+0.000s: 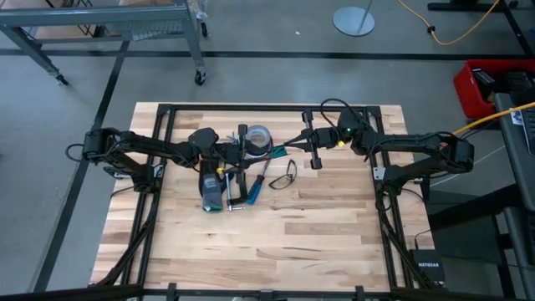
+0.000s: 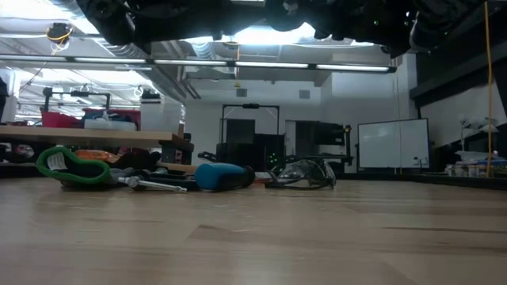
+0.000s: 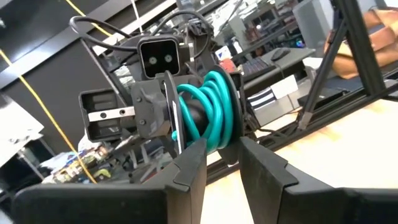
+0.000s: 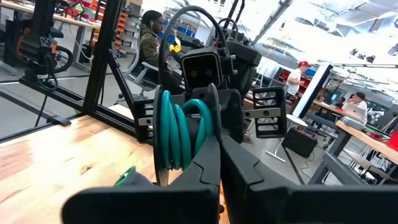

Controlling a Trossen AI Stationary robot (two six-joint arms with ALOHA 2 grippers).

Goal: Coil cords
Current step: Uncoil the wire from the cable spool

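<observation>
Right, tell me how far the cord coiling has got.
Done: the teal cord is wound into several loops. In hand: that coil is up above the table, between the left gripper and the shut right gripper, which meet at it. Left: setting it down. I cannot pick out any other cord among the clutter on the table.

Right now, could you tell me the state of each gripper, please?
Left gripper: fingers partly apart around the teal cord coil; a firm grip cannot be told.
Right gripper: closed, pinching the teal cord coil.
</observation>
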